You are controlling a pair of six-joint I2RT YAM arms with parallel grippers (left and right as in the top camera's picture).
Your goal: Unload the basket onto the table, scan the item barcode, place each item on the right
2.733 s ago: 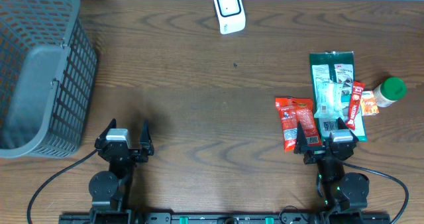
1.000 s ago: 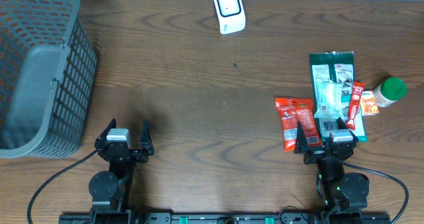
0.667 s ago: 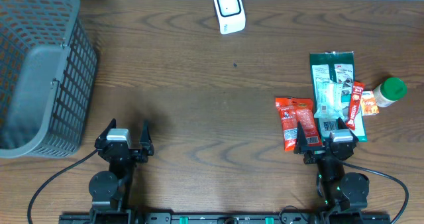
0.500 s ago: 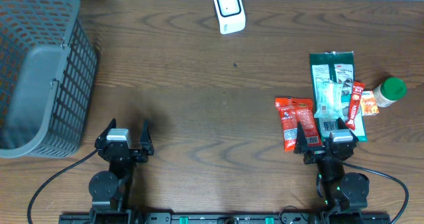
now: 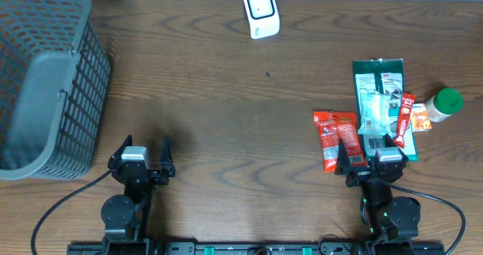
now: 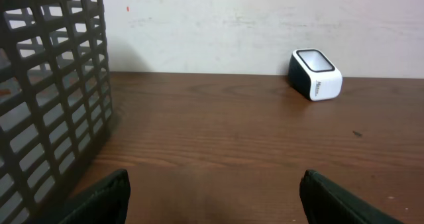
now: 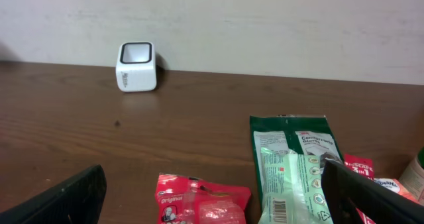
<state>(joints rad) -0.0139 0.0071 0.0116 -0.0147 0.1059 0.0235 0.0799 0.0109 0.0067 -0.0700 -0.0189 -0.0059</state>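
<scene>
The white barcode scanner (image 5: 261, 12) stands at the table's far edge, and shows in the left wrist view (image 6: 315, 73) and the right wrist view (image 7: 138, 66). The items lie at the right: a green pack (image 5: 379, 96) with a barcode at its near end, a red snack pack (image 5: 332, 138), a thin red stick pack (image 5: 405, 119) and a green-capped bottle (image 5: 444, 104). My right gripper (image 5: 367, 151) is open at the near ends of the green pack (image 7: 291, 164) and red pack (image 7: 202, 201), holding nothing. My left gripper (image 5: 143, 148) stands open over bare wood (image 6: 215, 197).
A large grey mesh basket (image 5: 45, 81) fills the far left, its wall close to the left gripper's left side (image 6: 53, 91). A pale wall runs behind the table's far edge. Cables trail from both grippers' wrists at the front edge.
</scene>
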